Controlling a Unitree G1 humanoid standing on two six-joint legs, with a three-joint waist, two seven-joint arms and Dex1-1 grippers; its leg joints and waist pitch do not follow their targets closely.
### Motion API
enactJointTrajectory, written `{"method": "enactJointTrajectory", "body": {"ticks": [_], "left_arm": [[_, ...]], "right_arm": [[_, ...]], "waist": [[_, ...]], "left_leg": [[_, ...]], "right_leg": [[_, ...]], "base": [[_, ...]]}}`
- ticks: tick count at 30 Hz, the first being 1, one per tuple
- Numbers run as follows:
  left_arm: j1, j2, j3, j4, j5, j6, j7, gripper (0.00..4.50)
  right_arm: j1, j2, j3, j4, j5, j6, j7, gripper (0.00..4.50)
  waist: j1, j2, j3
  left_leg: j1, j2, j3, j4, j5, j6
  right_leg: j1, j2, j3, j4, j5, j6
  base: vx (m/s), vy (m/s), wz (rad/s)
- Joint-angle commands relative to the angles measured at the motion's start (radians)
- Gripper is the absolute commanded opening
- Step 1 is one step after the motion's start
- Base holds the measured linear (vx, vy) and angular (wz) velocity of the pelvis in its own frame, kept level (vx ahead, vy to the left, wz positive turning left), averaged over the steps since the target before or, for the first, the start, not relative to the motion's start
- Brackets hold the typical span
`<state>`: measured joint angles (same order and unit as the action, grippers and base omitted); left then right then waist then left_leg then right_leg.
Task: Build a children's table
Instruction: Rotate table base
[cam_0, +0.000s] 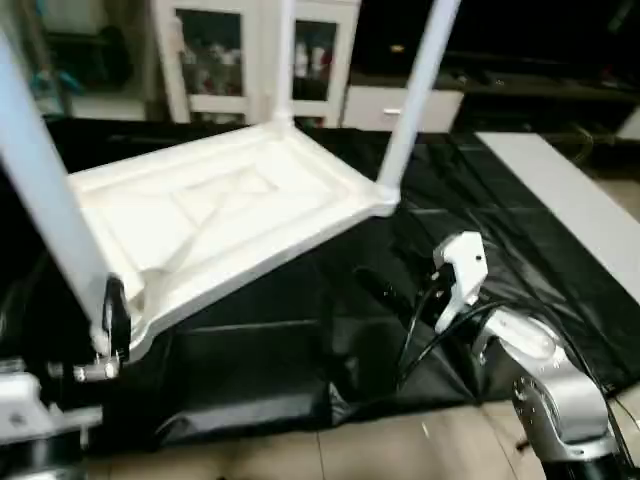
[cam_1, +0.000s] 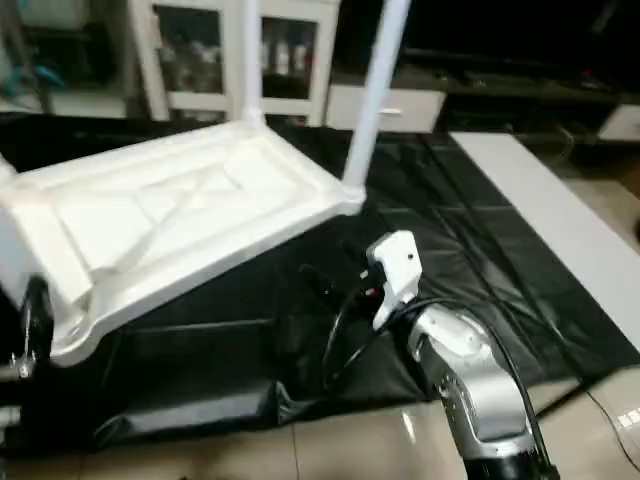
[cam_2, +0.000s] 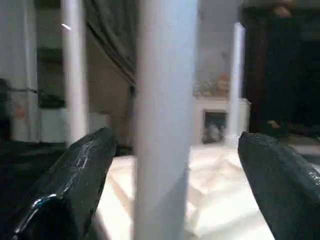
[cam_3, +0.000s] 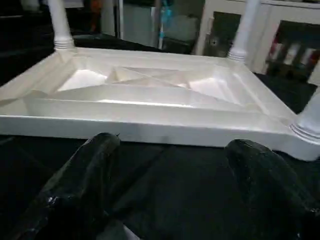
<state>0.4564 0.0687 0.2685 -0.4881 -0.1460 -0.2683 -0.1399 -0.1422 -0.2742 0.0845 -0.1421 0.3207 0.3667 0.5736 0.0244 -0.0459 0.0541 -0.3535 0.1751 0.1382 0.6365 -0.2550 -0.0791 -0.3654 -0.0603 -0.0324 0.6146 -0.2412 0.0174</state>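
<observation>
Four legs (cam_0: 415, 95) in upturned tabletop (cam_0: 215, 215)

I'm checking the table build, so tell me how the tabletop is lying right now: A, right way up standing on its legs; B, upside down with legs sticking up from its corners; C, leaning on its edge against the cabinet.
B: the tabletop shows its ribbed underside facing up on the black sheet, with a leg rising from a corner.
</observation>
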Motion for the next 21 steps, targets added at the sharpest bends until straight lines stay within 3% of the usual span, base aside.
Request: {"method": "enactJointTrajectory", "body": {"ticks": [1,3,5,8,9,10,11,14,17,20,21], "left_arm": [[-0.052,0.029,0.032,0.057,-0.014,0.041,-0.021,4.38],[-0.130,0.076,0.070,0.124,-0.051,0.095,-0.030,4.38],[-0.169,0.115,0.087,0.165,-0.066,0.127,-0.041,4.38],[-0.192,0.153,0.088,0.190,-0.098,0.157,-0.055,4.38],[-0.204,0.167,0.084,0.194,-0.131,0.178,-0.076,4.38],[-0.209,0.171,0.084,0.195,-0.141,0.184,-0.084,4.38],[-0.224,0.189,0.079,0.199,-0.177,0.210,-0.118,4.38],[-0.234,0.245,0.033,0.183,-0.270,0.299,-0.254,4.38],[-0.238,0.333,-0.060,0.178,-0.316,0.364,-0.441,4.38],[-0.327,0.377,-0.142,0.207,-0.352,0.437,-0.552,4.38],[-0.362,0.378,-0.169,0.224,-0.348,0.448,-0.577,4.38]], "right_arm": [[-0.020,-0.001,-0.019,0.016,0.001,-0.002,-0.010,3.82],[-0.027,-0.001,-0.017,0.018,0.000,-0.002,-0.009,3.82],[-0.030,-0.006,-0.012,0.013,0.003,0.002,0.002,3.82],[-0.032,-0.015,-0.004,0.010,0.004,0.004,0.019,3.82],[-0.031,-0.026,0.003,0.008,0.005,0.006,0.039,3.82],[-0.031,-0.030,0.005,0.007,0.006,0.006,0.044,3.82],[-0.029,-0.043,0.013,0.005,0.010,0.010,0.068,3.82],[-0.021,-0.080,0.025,0.001,0.031,0.027,0.134,3.82],[-0.006,-0.150,0.039,-0.022,0.061,0.046,0.241,3.82],[0.019,-0.208,0.018,-0.094,0.165,0.113,0.352,3.82],[0.025,-0.217,0.013,-0.111,0.187,0.125,0.370,3.82]], "waist": [[-0.006,0.020,-0.028],[-0.003,0.024,-0.031],[0.001,0.021,-0.034],[0.003,0.022,-0.040],[0.006,0.018,-0.045],[0.008,0.022,-0.048],[0.012,0.024,-0.055],[0.026,0.025,-0.061],[0.034,0.028,-0.055],[0.041,0.039,-0.050],[0.043,0.038,-0.048]], "left_leg": [[-0.008,0.046,-0.033,-0.128,-0.404,-0.062],[0.003,0.044,-0.026,-0.124,-0.373,-0.059],[0.011,0.044,-0.019,-0.120,-0.360,-0.052],[0.001,0.049,-0.016,-0.119,-0.284,-0.047],[0.005,0.048,-0.011,-0.112,-0.242,-0.042],[0.005,0.048,-0.010,-0.111,-0.212,-0.038],[0.004,0.048,-0.007,-0.104,-0.125,-0.033],[0.009,0.042,0.004,-0.096,-0.004,-0.016],[0.013,0.045,0.009,-0.102,-0.056,0.000],[0.013,0.051,0.009,-0.110,-0.126,-0.001],[0.016,0.050,0.012,-0.112,-0.144,-0.002]], "right_leg": [[0.009,-0.067,0.035,-0.087,-0.335,-0.075],[0.001,-0.064,0.037,-0.086,-0.286,-0.090],[-0.004,-0.063,0.041,-0.085,-0.286,-0.102],[0.005,-0.065,0.041,-0.076,-0.215,-0.127],[0.003,-0.064,0.043,-0.071,-0.165,-0.140],[0.004,-0.064,0.043,-0.067,-0.125,-0.149],[0.010,-0.062,0.042,-0.054,-0.003,-0.169],[0.013,-0.052,0.035,-0.040,0.172,-0.197],[0.012,-0.053,0.035,-0.046,0.104,-0.202],[0.014,-0.058,0.038,-0.049,0.015,-0.207],[0.012,-0.057,0.038,-0.055,-0.010,-0.202]], "base": [[0.000,0.000,0.00],[0.000,0.000,0.00],[0.000,0.000,0.00],[0.017,-0.005,-0.01],[0.051,-0.014,-0.04],[0.076,-0.022,0.01],[0.089,-0.024,0.02],[0.055,-0.013,0.01],[0.000,0.000,0.00],[0.000,0.000,0.00],[0.000,0.000,0.00]]}}
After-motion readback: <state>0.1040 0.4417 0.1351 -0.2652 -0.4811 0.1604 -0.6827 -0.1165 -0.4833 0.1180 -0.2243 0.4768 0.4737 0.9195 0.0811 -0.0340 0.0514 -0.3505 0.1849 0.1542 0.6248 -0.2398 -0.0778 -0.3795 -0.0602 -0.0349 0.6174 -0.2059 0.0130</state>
